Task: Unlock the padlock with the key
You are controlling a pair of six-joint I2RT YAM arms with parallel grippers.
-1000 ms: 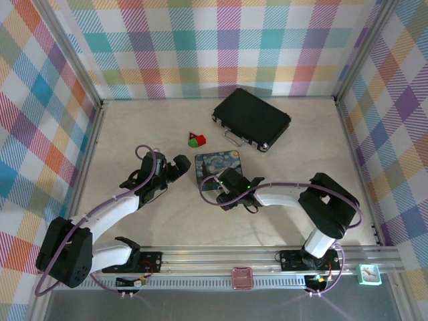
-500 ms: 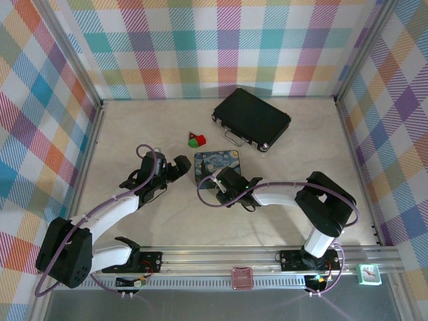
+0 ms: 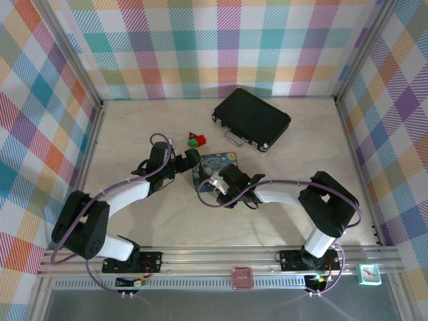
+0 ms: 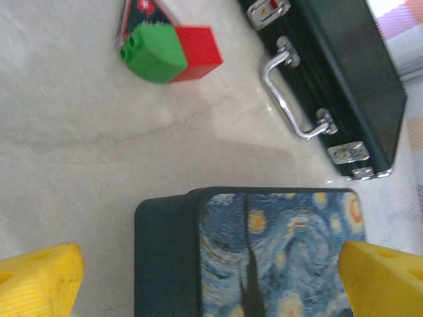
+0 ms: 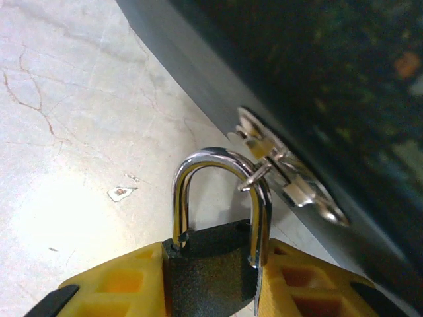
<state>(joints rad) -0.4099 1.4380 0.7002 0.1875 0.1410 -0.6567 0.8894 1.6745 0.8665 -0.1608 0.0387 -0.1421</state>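
Note:
The padlock (image 5: 211,264) has a dark body and a silver shackle (image 5: 218,162). My right gripper (image 5: 211,274) is shut on its body, at the near side of the painted blue tin (image 3: 224,162). The shackle runs through the tin's small metal hasp (image 5: 277,168). Its right leg lies along the body's edge, and I cannot tell whether it is seated. My left gripper (image 4: 211,284) is open, its yellow fingertips (image 4: 39,281) spread over the tin's (image 4: 284,257) left end, holding nothing. In the top view it (image 3: 193,160) sits at the tin's left edge. The key is out of view.
A red-and-green block (image 3: 196,140) lies just behind the tin, close ahead of the left gripper (image 4: 168,49). A black briefcase (image 3: 252,118) with silver latches lies at the back right. Checked walls close in the table on three sides.
The left arm has swung right and forward, bringing its open gripper up to the tin's left end. The right gripper has closed on the padlock with only a small shift.

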